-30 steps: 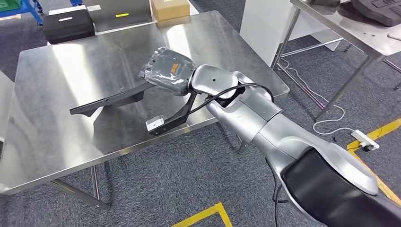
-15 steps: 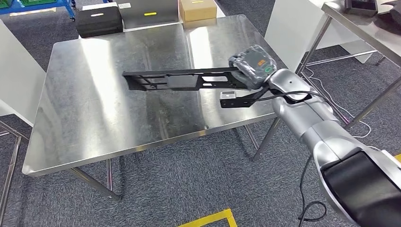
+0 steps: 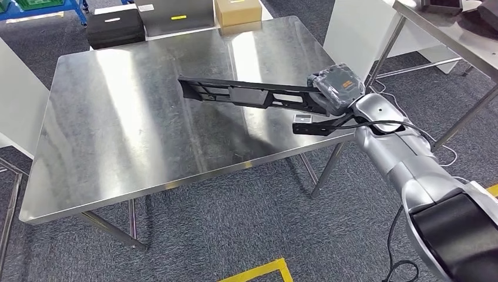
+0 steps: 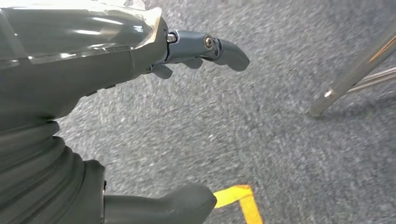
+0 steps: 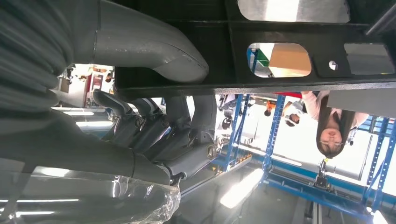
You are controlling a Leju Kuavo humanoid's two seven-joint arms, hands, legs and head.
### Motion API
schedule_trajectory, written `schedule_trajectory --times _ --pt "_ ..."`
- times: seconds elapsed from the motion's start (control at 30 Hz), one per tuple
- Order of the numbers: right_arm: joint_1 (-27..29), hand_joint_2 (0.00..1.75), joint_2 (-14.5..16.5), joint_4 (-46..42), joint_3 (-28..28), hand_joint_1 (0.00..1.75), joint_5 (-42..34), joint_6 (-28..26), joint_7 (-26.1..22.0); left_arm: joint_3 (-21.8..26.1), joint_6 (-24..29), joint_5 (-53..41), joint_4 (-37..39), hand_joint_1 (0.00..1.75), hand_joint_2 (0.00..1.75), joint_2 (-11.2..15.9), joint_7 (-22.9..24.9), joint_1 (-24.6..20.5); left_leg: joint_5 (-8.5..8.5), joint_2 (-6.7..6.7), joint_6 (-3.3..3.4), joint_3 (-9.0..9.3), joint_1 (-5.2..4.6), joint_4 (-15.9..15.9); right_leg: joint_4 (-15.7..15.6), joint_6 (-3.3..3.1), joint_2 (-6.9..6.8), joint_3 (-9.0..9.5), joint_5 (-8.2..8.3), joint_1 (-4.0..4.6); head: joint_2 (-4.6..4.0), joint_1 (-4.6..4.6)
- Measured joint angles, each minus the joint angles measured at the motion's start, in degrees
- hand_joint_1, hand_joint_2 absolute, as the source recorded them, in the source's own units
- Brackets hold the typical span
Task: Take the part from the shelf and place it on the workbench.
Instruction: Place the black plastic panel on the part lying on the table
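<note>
**Right hand holds the long black part above the steel workbench**

The robot's right hand (image 3: 337,88), wrapped in clear plastic, grips one end of a long black part (image 3: 252,94). The part's long axis runs from the hand out across the workbench (image 3: 117,135), roughly level, toward the robot's left. It appears to hang just above the steel top, not yet resting on it, so lowering looks like the remaining move. In the right wrist view the thumb and fingers (image 5: 187,140) clamp the part's edge. The left hand (image 4: 140,56) hangs by the carpeted floor, fingers apart, holding nothing. A black case (image 3: 114,26) and a cardboard box (image 3: 238,10) sit beyond the far edge, well apart from the part. Nothing seems to block the way down.
</note>
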Motion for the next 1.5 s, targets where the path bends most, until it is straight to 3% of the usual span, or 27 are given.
schedule_trajectory --times 0.4,0.63,0.77,0.8,0.93,1.5 --pt "1.9 1.75 0.5 0.3 -1.3 1.75 2.6 0.1 -2.5 1.2 7.7 1.1 0.0 0.00 1.75 -0.1 -6.5 0.0 -0.03 0.07 -0.12 0.01 -0.37 0.0 0.0 0.00 0.00 0.00 0.00 -0.19 0.00 0.01" --pt "2.5 1.75 1.3 0.3 -1.9 1.75 3.5 -0.1 -4.6 2.6 8.7 2.3 0.0 0.00 1.75 -0.1 -7.5 -0.1 -0.03 0.08 -0.11 0.01 -0.37 0.0 0.0 0.01 0.00 0.00 0.00 -0.24 0.00 0.00" --pt "2.6 0.00 1.6 0.3 -2.4 0.00 3.6 -0.1 -4.6 3.1 9.0 3.1 0.0 0.00 1.75 -0.1 -7.6 -0.2 -0.03 0.08 -0.11 0.01 -0.36 0.0 0.0 0.00 0.00 -0.01 0.00 -0.24 0.00 -0.01" --pt "2.6 0.00 1.6 0.3 -2.5 0.00 3.7 -0.2 -4.7 3.3 8.6 3.6 -0.1 0.00 1.75 -0.1 -7.6 -0.2 -0.03 0.08 -0.11 0.01 -0.35 0.0 0.0 0.00 0.00 -0.01 0.00 -0.24 0.00 -0.01" --pt "3.0 0.00 1.2 0.3 -2.8 0.00 4.0 -0.7 -4.9 3.4 7.5 5.1 -0.4 0.00 0.00 -0.2 -7.6 -0.2 -0.03 0.08 -0.12 0.01 -0.34 0.0 0.0 0.00 0.00 -0.01 0.00 -0.23 0.00 -0.01" --pt "4.2 0.00 -0.4 0.3 -4.4 0.00 4.9 -1.1 -5.0 2.3 8.2 6.6 -0.7 0.00 0.00 0.0 -7.7 -0.3 -0.03 0.08 -0.11 0.01 -0.37 0.0 0.0 0.01 0.00 0.00 0.00 -0.25 0.00 0.00"
